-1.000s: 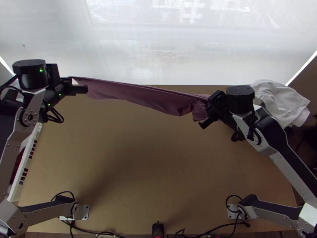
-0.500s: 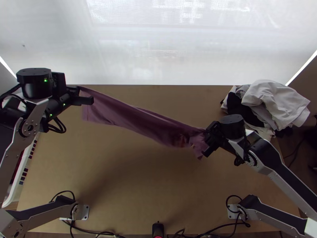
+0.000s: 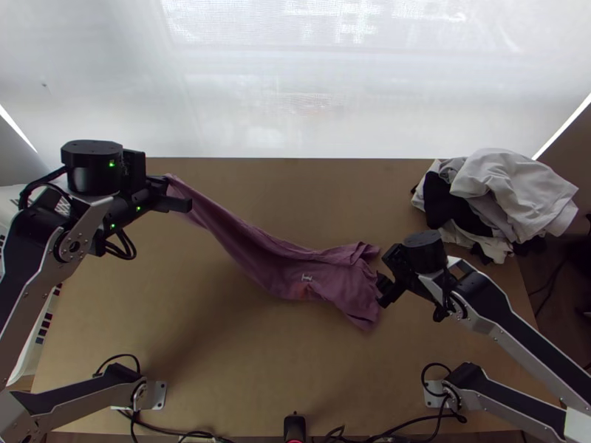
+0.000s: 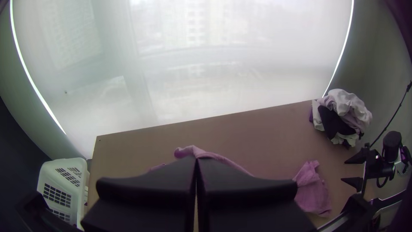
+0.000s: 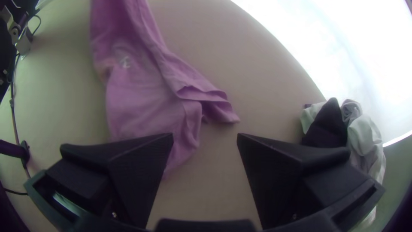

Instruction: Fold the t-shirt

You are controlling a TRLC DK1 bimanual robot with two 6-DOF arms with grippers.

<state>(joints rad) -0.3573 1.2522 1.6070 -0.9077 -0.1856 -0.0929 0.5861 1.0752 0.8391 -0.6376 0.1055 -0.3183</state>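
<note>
In an apparent laying-out step, the left claw (image 4: 196, 160) pinches a purple t-shirt (image 3: 325, 277), the right claw (image 5: 205, 135) gaping; lowering should follow.

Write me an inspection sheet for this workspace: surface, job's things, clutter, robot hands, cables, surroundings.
Surface: light wooden table, with a soft shadow.
Job's things: purple t-shirt, one end raised by the left hand, the other loosely crumpled on the table.
Clutter: clothes pile at the far right corner; white basket past the left edge.
Hands: left shut on t-shirt; right hand open near its crumpled end.
Cables: black cables looped by the arm bases.
Surroundings: bright screen beyond the far edge.
</note>
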